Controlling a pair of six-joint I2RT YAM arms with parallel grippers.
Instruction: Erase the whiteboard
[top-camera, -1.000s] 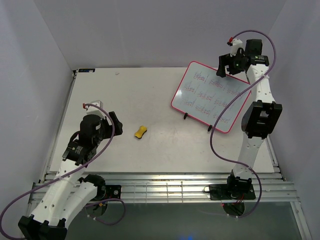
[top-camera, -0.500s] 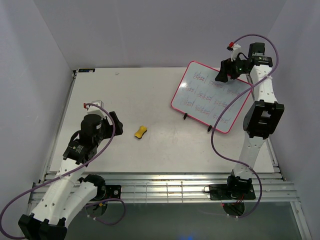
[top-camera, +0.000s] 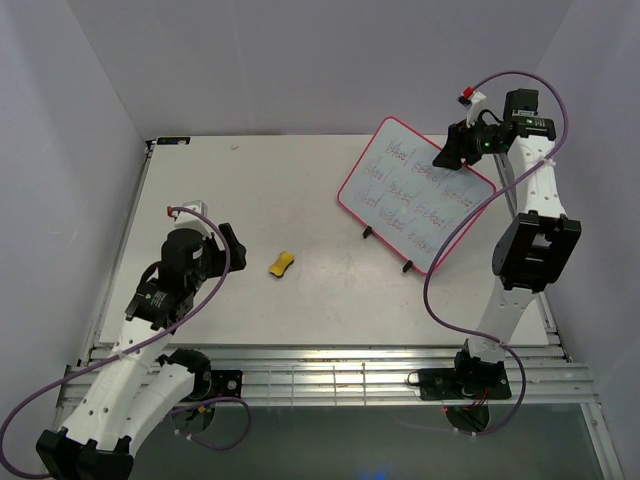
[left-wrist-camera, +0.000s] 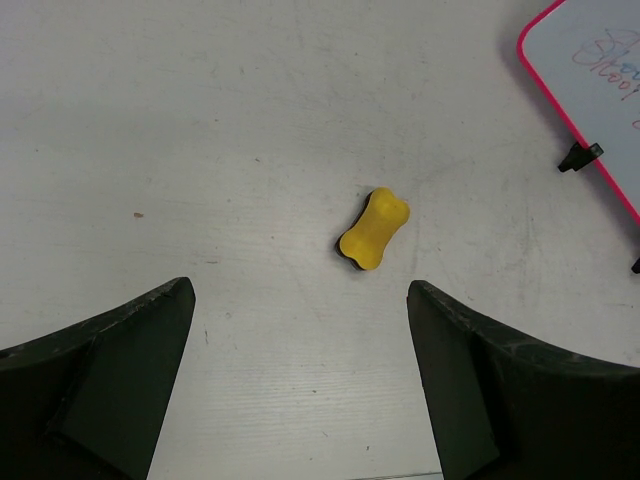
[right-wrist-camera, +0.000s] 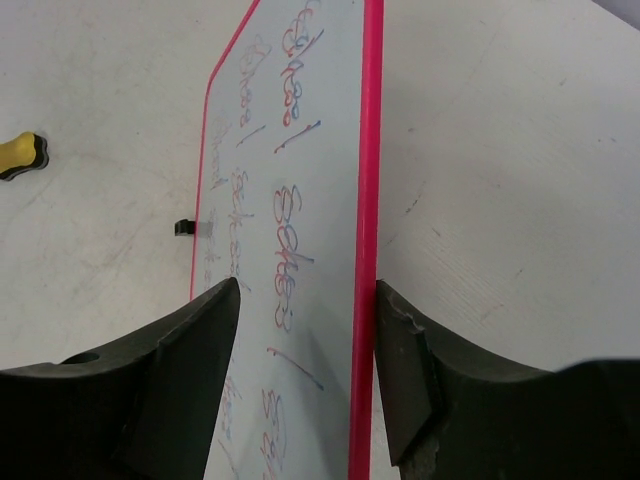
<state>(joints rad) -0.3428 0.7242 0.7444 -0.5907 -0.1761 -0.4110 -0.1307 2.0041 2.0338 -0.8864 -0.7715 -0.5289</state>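
Pink-red frame of the whiteboard (top-camera: 415, 195) sits between my right pincer's closing fingers, the board tilted on the worktop (top-camera: 280, 190), its writing unwiped. My left pincer (left-wrist-camera: 300, 290) gapes empty, with the yellow eraser (left-wrist-camera: 373, 229) lying ahead of it. Steadying is in hand, I judge; next, that eraser needs gripping.

White perforated arms (top-camera: 130, 385), black joint housings (top-camera: 528, 245), looping purple cables (top-camera: 425, 285), dark matte end effector fingers (left-wrist-camera: 100, 380)
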